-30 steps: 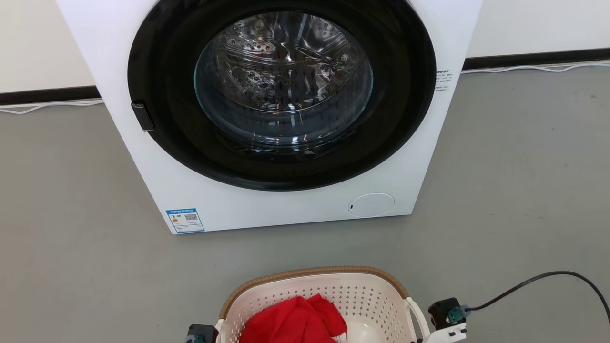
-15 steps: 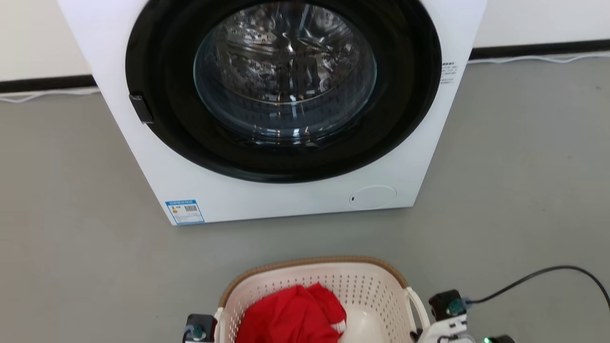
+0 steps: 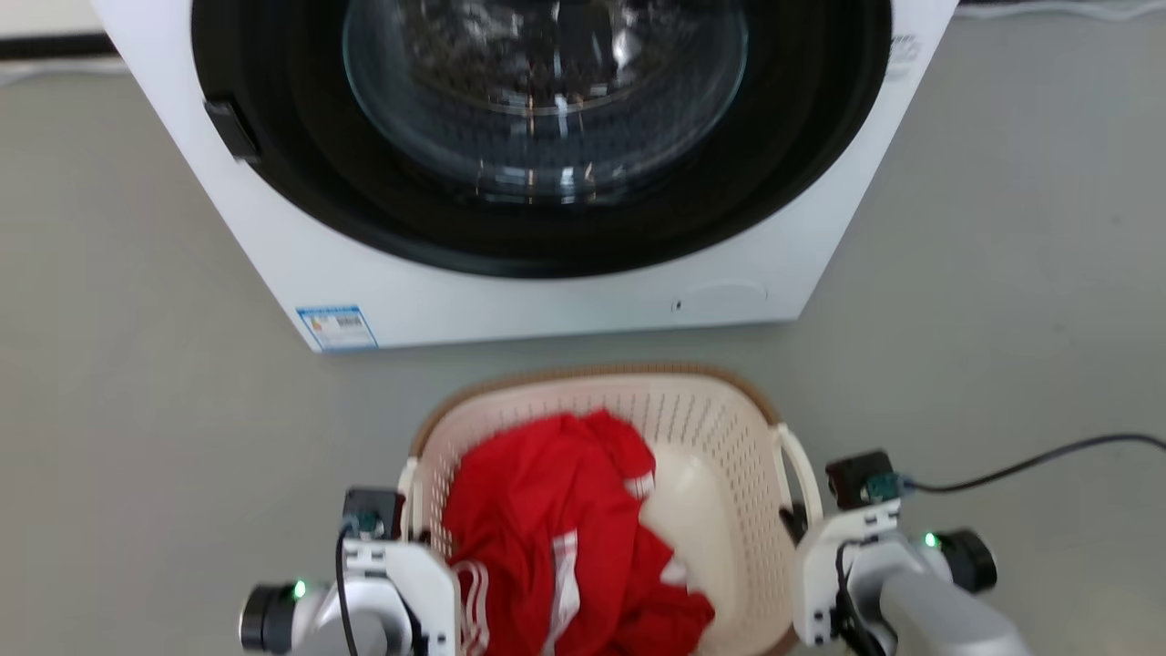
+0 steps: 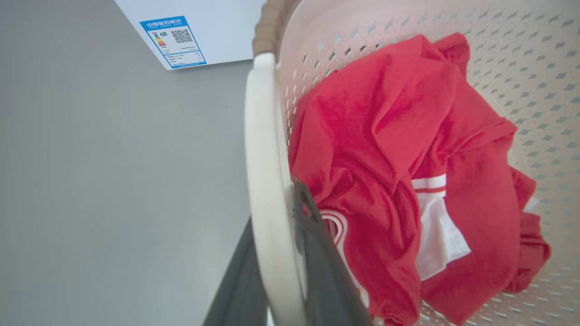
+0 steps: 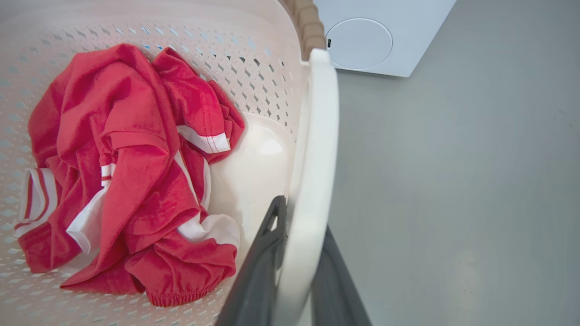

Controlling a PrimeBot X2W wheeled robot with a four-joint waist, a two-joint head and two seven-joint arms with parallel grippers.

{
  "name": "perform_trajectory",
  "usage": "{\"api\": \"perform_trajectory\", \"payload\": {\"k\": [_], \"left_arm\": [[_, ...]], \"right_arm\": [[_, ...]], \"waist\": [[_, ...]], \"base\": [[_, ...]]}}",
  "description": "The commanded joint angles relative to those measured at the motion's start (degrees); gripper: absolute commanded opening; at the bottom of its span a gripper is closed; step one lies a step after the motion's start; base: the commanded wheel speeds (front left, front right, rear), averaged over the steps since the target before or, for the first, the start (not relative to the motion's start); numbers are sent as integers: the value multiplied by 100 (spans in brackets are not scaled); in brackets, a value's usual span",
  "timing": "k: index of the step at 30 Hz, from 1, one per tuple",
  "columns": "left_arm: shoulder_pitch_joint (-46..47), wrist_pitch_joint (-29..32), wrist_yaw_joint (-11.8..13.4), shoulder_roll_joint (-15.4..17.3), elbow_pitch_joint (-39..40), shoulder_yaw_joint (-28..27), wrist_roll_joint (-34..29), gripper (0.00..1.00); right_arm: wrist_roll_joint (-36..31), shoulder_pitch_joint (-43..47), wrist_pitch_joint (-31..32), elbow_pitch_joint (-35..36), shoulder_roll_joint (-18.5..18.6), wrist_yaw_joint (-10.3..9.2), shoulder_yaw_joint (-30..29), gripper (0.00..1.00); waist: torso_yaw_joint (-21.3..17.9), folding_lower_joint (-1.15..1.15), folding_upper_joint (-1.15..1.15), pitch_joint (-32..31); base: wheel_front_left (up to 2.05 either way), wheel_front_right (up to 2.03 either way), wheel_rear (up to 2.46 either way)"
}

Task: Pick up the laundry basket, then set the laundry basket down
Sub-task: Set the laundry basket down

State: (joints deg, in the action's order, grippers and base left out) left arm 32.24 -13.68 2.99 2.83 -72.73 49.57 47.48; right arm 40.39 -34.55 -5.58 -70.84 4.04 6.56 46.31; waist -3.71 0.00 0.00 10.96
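Left pincer (image 4: 276, 213) closed on the white left loop handle (image 4: 260, 136) of the laundry basket (image 4: 521, 54), one dark finger inside the loop, the other outside it, both pressed to the plastic. Crumpled red garment (image 4: 385, 136) with white stripes lying in the basket, against the wall by that handle. Brown woven-look rim (image 4: 267, 22) past the handle's far end. Beyond it, a corner of the white washing machine (image 4: 226, 22) bearing a blue label (image 4: 172, 40), with grey floor (image 4: 90, 181) alongside.

Right wrist view: right pincer (image 5: 302, 217) pinching the right loop handle (image 5: 317, 136) likewise, a finger on each side. Garment bunched toward the opposite side, bare glossy basket bottom next to the handle. Round white cap (image 5: 359, 44) low on the machine front.

Head view: basket just in front of the machine, apart from its base, held between two pale wrists. Black-ringed glass door (image 3: 547, 91) above. Dark cable (image 3: 1048, 456) trailing over the floor from the right wrist. Green lights on both wrists. Contact between basket bottom and floor not discernible.
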Motion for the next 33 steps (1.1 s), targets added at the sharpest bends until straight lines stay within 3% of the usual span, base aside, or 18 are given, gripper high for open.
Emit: {"api": "perform_trajectory", "payload": {"k": [1, 21, 33], "left_arm": [[357, -105, -10, 67, 72, -106, -55, 0], [1672, -131, 245, 404, 468, -291, -580, 0], [2145, -131, 405, 587, 910, -657, -1048, 0]], "right_arm": [[-96, -178, -161, 75, -116, 92, 78, 0], [-479, -1452, -857, -129, -116, 92, -165, 0], [-1033, -1931, -940, -36, -116, 92, -784, 0]], "waist": [[19, 0, 0, 292], [28, 0, 0, 2251], [-16, 0, 0, 3137]], "base": [[0, 0, 0], [0, 0, 0], [0, 0, 0]]}}
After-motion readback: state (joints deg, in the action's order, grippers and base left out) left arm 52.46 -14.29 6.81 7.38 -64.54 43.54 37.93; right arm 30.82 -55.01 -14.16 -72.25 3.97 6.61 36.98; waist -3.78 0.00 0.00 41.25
